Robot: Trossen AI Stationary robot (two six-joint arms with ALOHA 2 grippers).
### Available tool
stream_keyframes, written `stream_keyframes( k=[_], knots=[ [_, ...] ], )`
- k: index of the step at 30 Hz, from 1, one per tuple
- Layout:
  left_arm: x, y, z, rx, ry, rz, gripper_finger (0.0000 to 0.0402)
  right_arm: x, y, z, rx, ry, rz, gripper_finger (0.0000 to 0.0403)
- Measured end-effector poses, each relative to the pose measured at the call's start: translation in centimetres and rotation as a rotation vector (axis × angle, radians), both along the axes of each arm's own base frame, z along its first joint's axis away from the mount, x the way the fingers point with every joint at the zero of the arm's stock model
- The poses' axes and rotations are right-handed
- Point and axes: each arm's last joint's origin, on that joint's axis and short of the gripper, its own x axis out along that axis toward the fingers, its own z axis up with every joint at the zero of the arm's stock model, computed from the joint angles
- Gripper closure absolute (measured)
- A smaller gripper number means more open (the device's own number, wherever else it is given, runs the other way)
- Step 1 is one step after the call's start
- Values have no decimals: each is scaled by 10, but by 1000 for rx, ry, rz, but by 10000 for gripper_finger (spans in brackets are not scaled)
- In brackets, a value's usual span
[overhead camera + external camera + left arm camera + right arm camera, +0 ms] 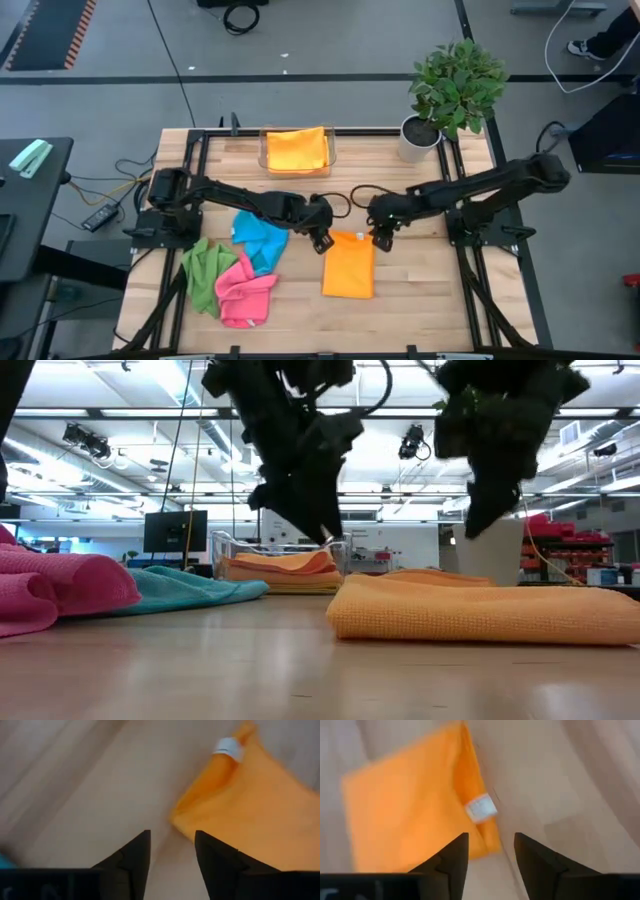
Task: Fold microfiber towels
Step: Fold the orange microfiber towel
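A folded orange towel (348, 265) lies flat on the table's middle, a white tag (481, 808) at its far edge. My left gripper (322, 240) hovers open just above its far left corner (176, 816). My right gripper (381, 238) hovers open above its far right corner; neither touches it. A blue towel (260, 238), a green towel (205, 272) and a pink towel (245, 290) lie crumpled at the left. Another folded orange towel (296, 150) rests in the clear tray (264, 150) at the far edge.
A potted plant (452, 90) stands at the far right corner. Bare wood lies to the right of the folded towel and along the near edge (420, 310).
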Motion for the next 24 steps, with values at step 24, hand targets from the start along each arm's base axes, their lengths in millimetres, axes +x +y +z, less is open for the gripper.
stream_keyframes(
  k=[24],
  knots=[
    [3,-102,-69,-68,-234,-328,393,-11,20,-48,-64,-115,193,296]
  ],
)
